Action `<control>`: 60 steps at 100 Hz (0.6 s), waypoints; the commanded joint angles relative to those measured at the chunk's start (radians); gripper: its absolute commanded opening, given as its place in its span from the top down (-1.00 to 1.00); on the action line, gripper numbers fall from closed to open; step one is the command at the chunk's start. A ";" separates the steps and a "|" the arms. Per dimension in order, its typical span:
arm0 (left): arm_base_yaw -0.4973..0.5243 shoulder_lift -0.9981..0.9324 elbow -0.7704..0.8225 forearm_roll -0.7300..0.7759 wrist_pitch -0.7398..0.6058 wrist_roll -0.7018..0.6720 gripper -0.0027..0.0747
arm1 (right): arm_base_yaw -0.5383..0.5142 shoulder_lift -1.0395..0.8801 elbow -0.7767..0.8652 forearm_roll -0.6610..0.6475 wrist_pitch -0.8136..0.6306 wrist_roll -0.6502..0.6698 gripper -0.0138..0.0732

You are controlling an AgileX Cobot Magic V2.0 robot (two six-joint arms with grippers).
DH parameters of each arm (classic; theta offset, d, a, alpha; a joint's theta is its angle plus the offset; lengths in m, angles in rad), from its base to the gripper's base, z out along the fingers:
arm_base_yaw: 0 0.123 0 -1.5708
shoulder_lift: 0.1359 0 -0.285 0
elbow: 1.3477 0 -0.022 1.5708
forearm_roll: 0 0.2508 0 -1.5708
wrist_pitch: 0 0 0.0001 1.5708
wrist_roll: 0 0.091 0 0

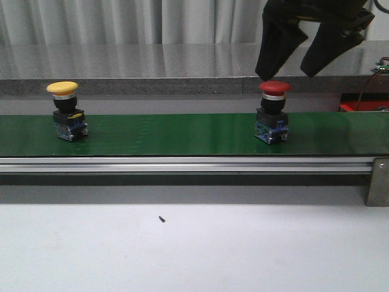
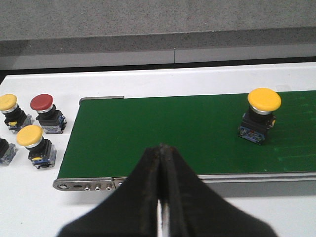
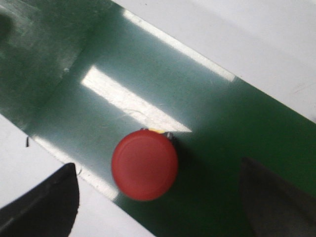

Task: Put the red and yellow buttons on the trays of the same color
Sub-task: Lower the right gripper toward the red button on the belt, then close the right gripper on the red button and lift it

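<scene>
Green belt (image 1: pixel 182 134) carries red button (image 1: pixel 273 109) under wide-open right gripper (image 1: pixel 310 61); only left wrist cam shows closed left gripper (image 2: pixel 161 197), spare buttons (image 2: pixel 34 128).

a green conveyor belt (image 1: pixel 182 134) runs left to right across the white table (image 1: pixel 194 249), edged on the near side by a silver metal rail (image 1: pixel 182 164). a small dark speck (image 1: pixel 161 219) lies on the table. pale curtains (image 1: pixel 121 21) hang at the far side.
</scene>
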 commanded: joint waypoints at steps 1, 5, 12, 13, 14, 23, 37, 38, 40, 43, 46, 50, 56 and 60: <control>-0.007 0.005 -0.028 -0.024 -0.072 0.001 0.98 | -0.001 0.003 -0.048 -0.025 -0.034 -0.009 -0.80; -0.007 0.005 -0.028 -0.024 -0.072 0.001 0.98 | -0.001 0.015 -0.048 -0.030 -0.033 -0.008 -0.80; -0.007 0.005 -0.028 -0.024 -0.072 0.001 0.98 | -0.001 0.040 -0.048 -0.030 -0.028 -0.008 -0.79; -0.007 0.005 -0.028 -0.024 -0.072 0.001 0.98 | -0.001 0.043 -0.048 -0.030 -0.028 -0.008 -0.77; -0.007 0.005 -0.028 -0.024 -0.072 0.001 0.98 | -0.001 0.045 -0.048 -0.030 -0.028 -0.008 -0.76; -0.007 0.005 -0.028 -0.024 -0.072 0.001 0.98 | -0.001 0.060 -0.048 -0.030 -0.023 0.000 -0.51; -0.007 0.005 -0.028 -0.024 -0.072 0.001 0.98 | -0.001 0.060 -0.059 -0.030 0.026 0.004 0.10; -0.007 0.005 -0.028 -0.024 -0.072 0.001 0.98 | -0.001 0.060 -0.062 -0.030 0.030 0.004 0.13; -0.007 0.005 -0.028 -0.024 -0.072 0.001 0.98 | -0.002 0.060 -0.068 -0.030 0.044 0.004 0.20; -0.007 0.005 -0.028 -0.024 -0.072 0.001 0.98 | -0.003 0.060 -0.078 -0.031 0.061 0.004 0.28; -0.007 0.005 -0.028 -0.024 -0.072 0.001 0.98 | -0.003 0.059 -0.089 -0.032 0.078 0.007 0.30; -0.007 0.005 -0.028 -0.024 -0.072 0.001 0.98 | -0.010 0.058 -0.111 -0.037 0.108 0.015 0.29; -0.007 0.005 -0.028 -0.024 -0.072 0.001 0.98 | -0.026 0.058 -0.148 -0.043 0.157 0.037 0.28; -0.007 0.005 -0.028 -0.024 -0.072 0.001 0.98 | -0.045 0.058 -0.179 -0.044 0.185 0.043 0.28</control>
